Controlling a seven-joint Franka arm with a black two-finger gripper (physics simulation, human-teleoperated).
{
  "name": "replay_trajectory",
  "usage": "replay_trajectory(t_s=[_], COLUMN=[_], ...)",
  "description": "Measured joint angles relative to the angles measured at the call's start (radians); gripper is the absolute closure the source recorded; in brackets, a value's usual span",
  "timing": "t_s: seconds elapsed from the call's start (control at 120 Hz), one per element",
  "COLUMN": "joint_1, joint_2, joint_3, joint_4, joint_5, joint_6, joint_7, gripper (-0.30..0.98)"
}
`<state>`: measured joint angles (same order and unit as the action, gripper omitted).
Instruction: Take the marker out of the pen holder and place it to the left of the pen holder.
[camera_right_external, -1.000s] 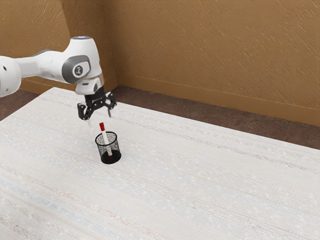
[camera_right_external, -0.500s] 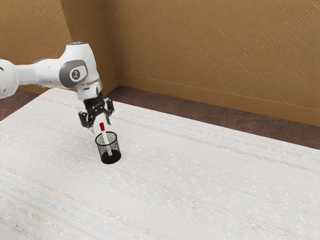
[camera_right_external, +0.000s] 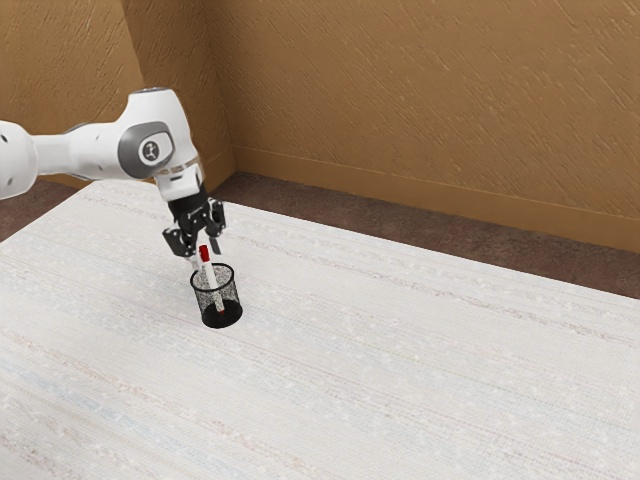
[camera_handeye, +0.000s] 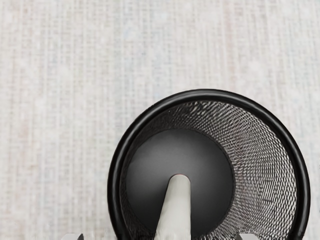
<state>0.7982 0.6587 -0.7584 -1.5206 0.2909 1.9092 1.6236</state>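
My gripper is open in the exterior view, low over the pen holder, with its fingers around the marker's upper end and not closed on it. The marker, white with a red cap, leans inside the black mesh pen holder, its cap above the rim. Seen from the wrist, the white marker rises from the dark floor of the pen holder. The tips of my gripper stand wide apart at that view's lower edge, one on each side of the marker.
The holder stands on a pale, streaked table. Beyond the table's far edge are a brown floor and a textured tan wall.
My hand has come down around the marker's cap and turned, the arm shifting slightly toward the exterior view's left. The marker and pen holder have stayed where they were.
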Motion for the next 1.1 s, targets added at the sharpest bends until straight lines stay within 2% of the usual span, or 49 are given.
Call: replay_trajectory(t_s=[0.317,0.6,0.817,1.1], joint_1=[-0.002,-0.002,-0.001,0.049], joint_2=[-0.001,-0.004,-0.010,-0.131], joint_3=[0.015,0.015,0.015,0.009], joint_4=[0.000,0.000,0.000,-0.037], joint_5=[-0.002,-0.004,-0.003,-0.002], joint_6=[0.008,0.011,0.016,-0.004], joint_7=[-0.024,-0.037,-0.042,-0.048], gripper=[0.39,0.63,0.72,0.75])
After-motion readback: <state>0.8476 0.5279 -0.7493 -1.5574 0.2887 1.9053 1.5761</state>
